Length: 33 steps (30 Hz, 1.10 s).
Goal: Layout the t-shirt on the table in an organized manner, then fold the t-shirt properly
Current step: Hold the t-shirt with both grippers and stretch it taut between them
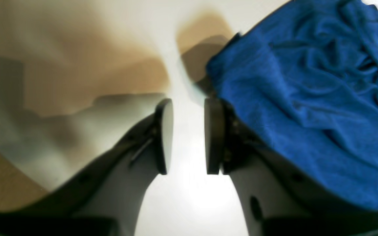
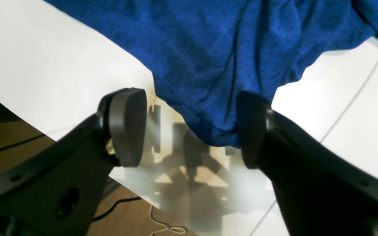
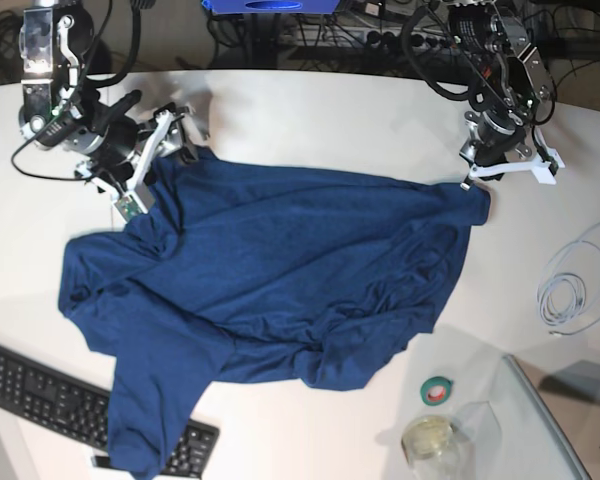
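Both arms reach low over the table (image 3: 310, 110) — left claw (image 1: 188, 136) parted and empty, right claw (image 2: 189, 127) spread around the t-shirt (image 3: 280, 290) hem.

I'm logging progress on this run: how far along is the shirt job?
Early. Done: the dark navy fabric t-shirt lies roughly spread on the white table. In hand: the right gripper is open around a corner; the left gripper is empty beside the hem. Left: smoothing the bunched lower half, all folding.

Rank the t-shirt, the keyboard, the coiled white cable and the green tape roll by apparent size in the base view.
1. t-shirt, by far the largest.
2. keyboard, partly hidden under the shirt.
3. coiled white cable.
4. green tape roll, the smallest.
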Available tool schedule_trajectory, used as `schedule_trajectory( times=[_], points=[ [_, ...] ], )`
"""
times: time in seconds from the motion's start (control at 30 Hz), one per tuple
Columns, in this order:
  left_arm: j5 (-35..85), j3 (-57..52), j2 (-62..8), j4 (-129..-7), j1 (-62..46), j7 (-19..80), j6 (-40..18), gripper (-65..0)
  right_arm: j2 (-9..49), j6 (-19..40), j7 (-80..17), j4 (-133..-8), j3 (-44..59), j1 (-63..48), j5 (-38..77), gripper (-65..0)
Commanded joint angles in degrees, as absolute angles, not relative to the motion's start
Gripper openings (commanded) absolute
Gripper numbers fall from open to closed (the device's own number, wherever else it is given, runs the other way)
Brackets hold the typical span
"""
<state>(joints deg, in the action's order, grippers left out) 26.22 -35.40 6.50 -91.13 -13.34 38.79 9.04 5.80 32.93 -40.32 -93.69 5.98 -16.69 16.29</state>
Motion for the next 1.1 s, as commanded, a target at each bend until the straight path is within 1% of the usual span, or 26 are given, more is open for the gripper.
schedule_trajectory(
  times=[0.0,0.17,0.33,0.43,0.7,0.77,1.07],
  points=[
    [26.42,-35.30,6.20,-91.56,-12.79,37.93,8.92,-49.9,6.20,33.36,-39.34,-94.73,6.02,-16.31,17.19,-25.2],
    [26.42,-35.12,6.20,-90.86,-11.65,37.85,8.84,-48.1,6.20,33.36,-39.43,-94.73,6.02,-16.31,17.19,-25.2],
    [26.51,-35.12,6.20,-90.33,-11.12,37.85,8.84,-40.3,6.20,33.36,-39.43,-94.73,6.02,-16.31,17.19,-25.2],
    [26.51,-35.12,6.20,-90.33,-11.03,37.85,8.84,-38.5,6.20,33.36,-39.34,-94.73,5.93,-16.31,17.19,-25.2],
    [26.51,-34.86,6.29,-86.81,-8.57,37.93,8.84,-38.8,6.20,33.36,-39.34,-94.73,5.93,-16.13,17.19,-25.2],
    [26.51,-32.92,6.29,-86.11,-8.57,37.85,8.84,-39.0,6.20,33.36,-39.34,-94.73,5.93,-16.04,17.19,-25.2],
    [26.51,-31.34,6.37,-86.02,-7.34,37.76,8.84,-39.3,6.20,33.36,-39.34,-94.64,5.93,-16.04,17.19,-25.2]
  ],
)
